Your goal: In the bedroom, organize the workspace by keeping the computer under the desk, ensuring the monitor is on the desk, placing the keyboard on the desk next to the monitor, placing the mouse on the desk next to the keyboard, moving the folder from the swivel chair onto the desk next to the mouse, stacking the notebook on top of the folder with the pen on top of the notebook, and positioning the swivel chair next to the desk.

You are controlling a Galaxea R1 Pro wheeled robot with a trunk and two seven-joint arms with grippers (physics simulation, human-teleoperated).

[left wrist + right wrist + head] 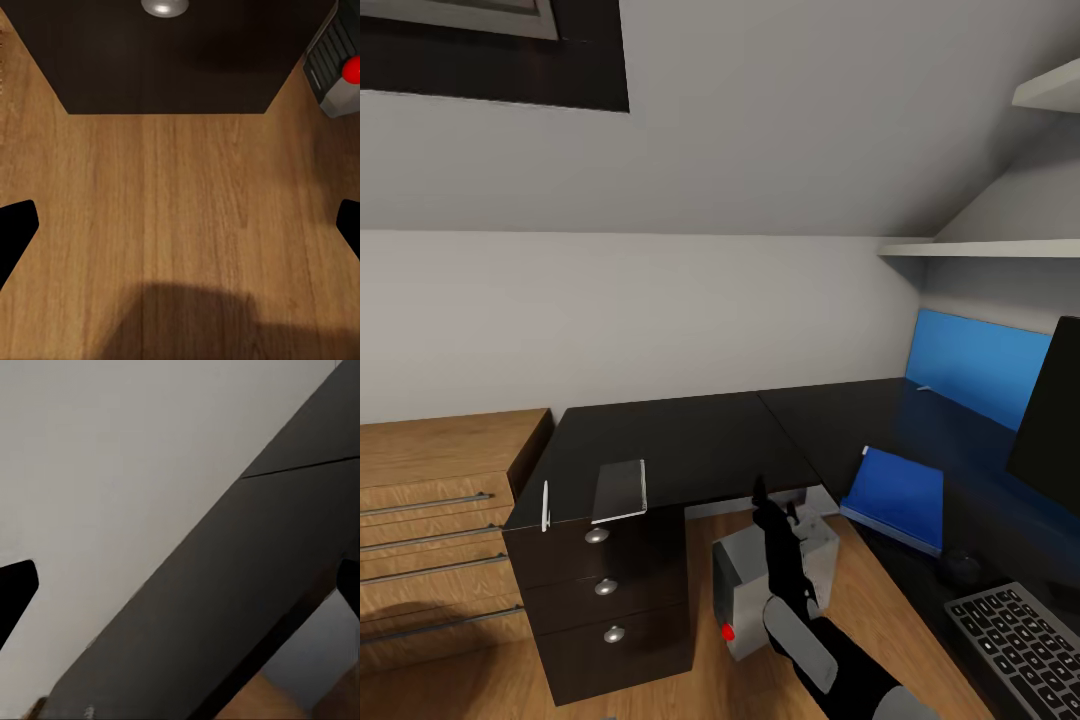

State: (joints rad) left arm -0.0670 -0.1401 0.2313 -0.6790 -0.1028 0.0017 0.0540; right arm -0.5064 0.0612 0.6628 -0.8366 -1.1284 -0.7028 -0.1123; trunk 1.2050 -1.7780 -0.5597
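The right gripper faces the desk and the wall with black fingers spread, as the right wrist view shows; the left gripper is also spread above wood-grain floor; just behind the right arm, the computer, a light-grey box with a red dot, sits under the glossy black desk; the grey notebook and white pen lie at its left near edge; the bright-blue folder lies right.

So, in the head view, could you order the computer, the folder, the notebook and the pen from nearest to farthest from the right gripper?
1. computer: on the floor, just below the right gripper.
2. notebook, on the desk to its left, and folder, on the desk to its right: too close to call.
3. pen: at the desk's left edge, beyond the notebook.
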